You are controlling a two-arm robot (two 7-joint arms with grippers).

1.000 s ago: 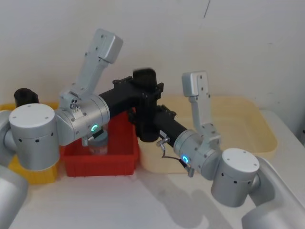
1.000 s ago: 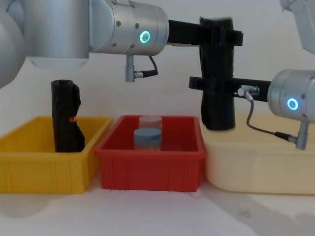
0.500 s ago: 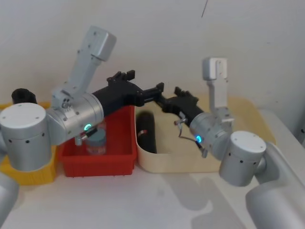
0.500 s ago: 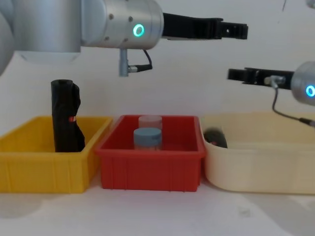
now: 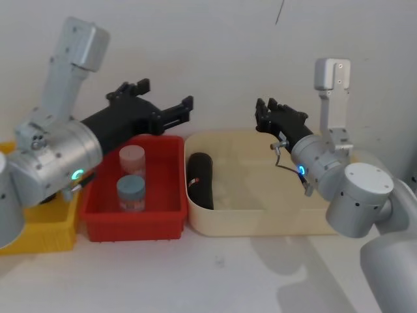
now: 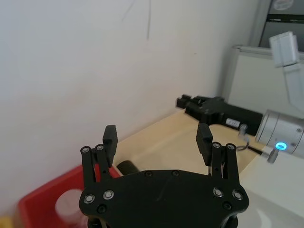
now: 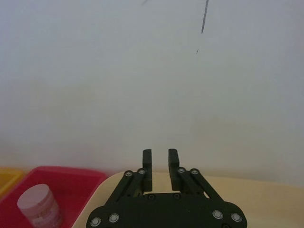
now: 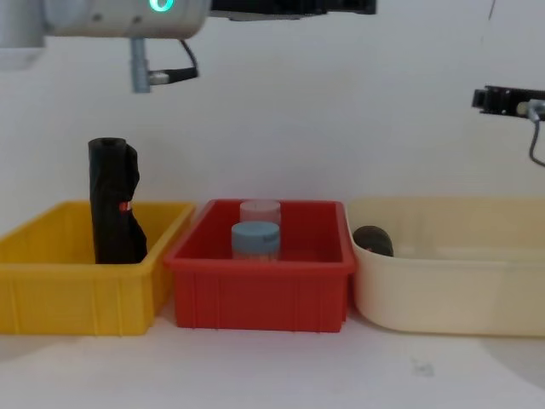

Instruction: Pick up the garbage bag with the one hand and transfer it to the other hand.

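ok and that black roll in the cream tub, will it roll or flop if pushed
The garbage bag lies on its side in the cream tub, so a push would probably roll it. It looks tightly wound, likely fairly firm.

Bright, even light throws soft shadows on the table.

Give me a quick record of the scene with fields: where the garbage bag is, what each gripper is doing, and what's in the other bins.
garbage bag: lying in cream tub, at the end beside red bin, unheld
left gripper: open, empty, in the air above red bin
right gripper: fingers close together, empty, in the air over cream tub
red bin: pink jar, blue jar
yellow bin: slimmer black roll, upright
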